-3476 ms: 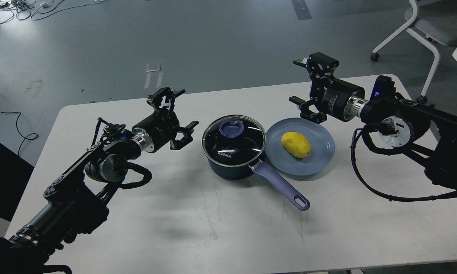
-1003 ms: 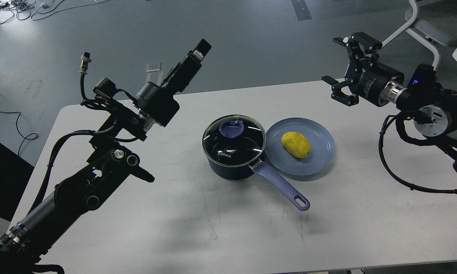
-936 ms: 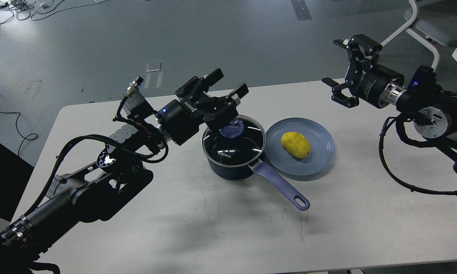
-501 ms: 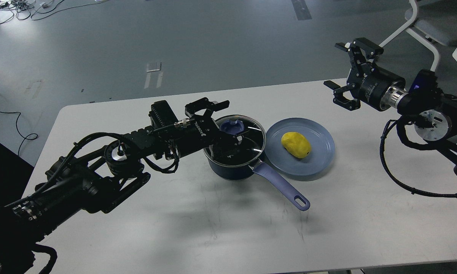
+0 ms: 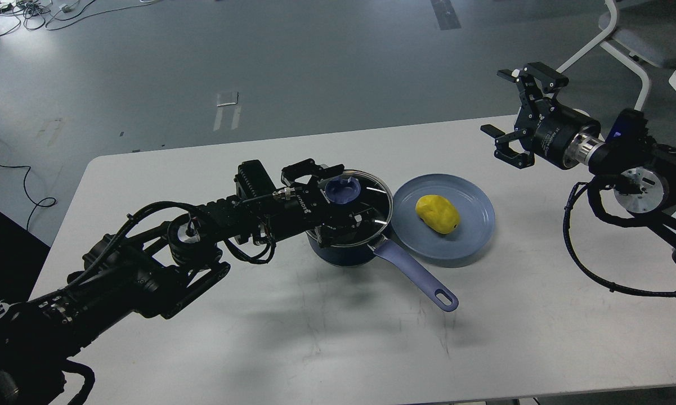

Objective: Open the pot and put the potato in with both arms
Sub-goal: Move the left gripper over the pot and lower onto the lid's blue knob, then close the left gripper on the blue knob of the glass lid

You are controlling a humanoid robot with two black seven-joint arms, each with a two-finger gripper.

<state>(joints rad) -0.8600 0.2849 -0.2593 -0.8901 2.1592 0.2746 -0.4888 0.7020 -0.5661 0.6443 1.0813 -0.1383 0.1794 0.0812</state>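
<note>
Nearest me on the white surface [image 5: 326,337], the pot's [image 5: 343,250] long lavender handle [image 5: 413,273] points toward my lower right, its holed end lying free. The pot itself sits mid-surface with its glass lid [image 5: 371,205] in place, so it is not yet open.

My left end effector [image 5: 338,194] reaches over the lid from the left, its fingers spread on either side of the blue knob [image 5: 343,190]: one above the knob at the far rim, the other lower over the glass. They look released rather than clenched, though I cannot tell whether either pad touches the knob.

To do this step well, I judge I should centre the knob between the fingers, close firmly, then lift straight up so the lid clears the rim without dragging the pot. The lid then needs carrying off to the left, clear of the mouth.

Just right of the pot, the blue-grey plate [image 5: 478,225] nearly touches it, and the yellow potato [image 5: 438,214] lies on the plate.

Farthest, my right end effector [image 5: 520,118] hangs above the surface's far right edge, fingers wide apart and holding nothing, well apart from the potato.
</note>
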